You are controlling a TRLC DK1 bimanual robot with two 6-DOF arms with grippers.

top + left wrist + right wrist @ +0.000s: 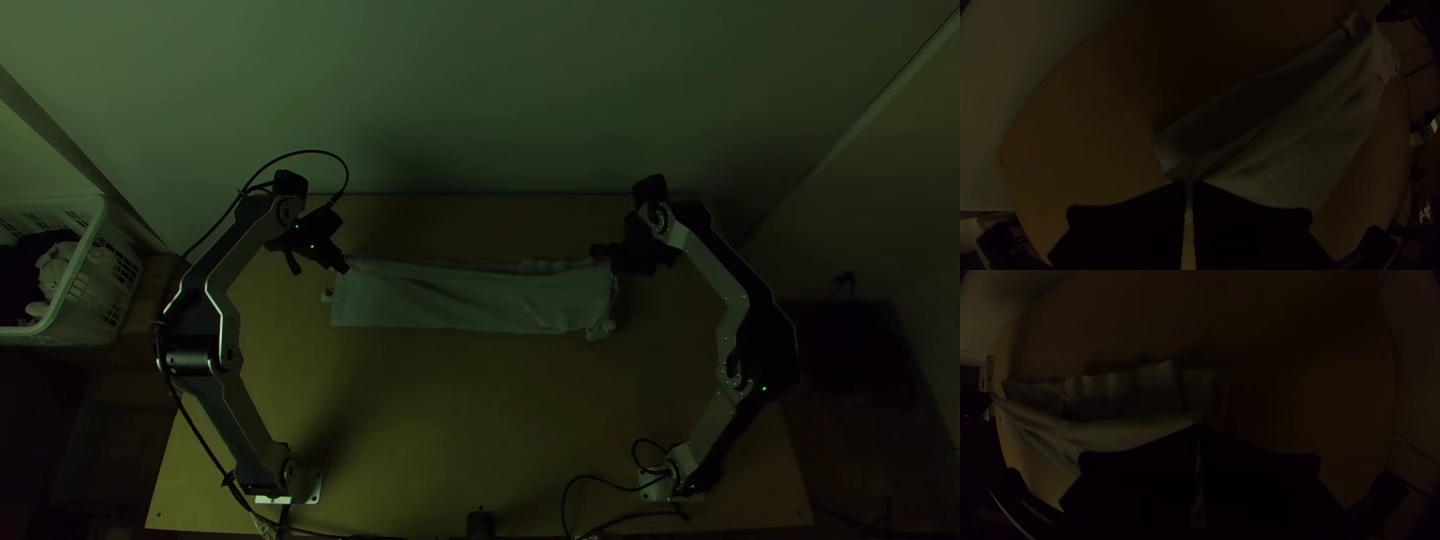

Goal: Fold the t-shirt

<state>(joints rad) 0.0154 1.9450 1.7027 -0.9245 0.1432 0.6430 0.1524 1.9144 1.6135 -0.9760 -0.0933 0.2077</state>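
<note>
Evidently a garment of soft, thin knit: the t-shirt [470, 298] lies as a long, narrow strip across the table [480, 420], beyond its middle and roughly parallel to the far edge. Layer count cannot be told. The left gripper [346, 268] is clenched on the cloth at the strip's end towards the table's left edge, on the corner nearer the far edge. The right gripper [597, 250] is clenched on the matching corner towards the table's right edge. Slanting creases cross the strip; loose cloth is bunched at its near right corner.

Handling, as judged: light, limp, not fragile, with no stiffness to hold a crease. Slack will sag between the two holds, so even tension is required. Layers may slide over one another; each pinch should take every layer at the corner, well in from the rim. The bunched corner calls for a flat pull before the next fold. For shortening the strip, grip each end across its corners. Uneven release could skew the upper layer.
</note>
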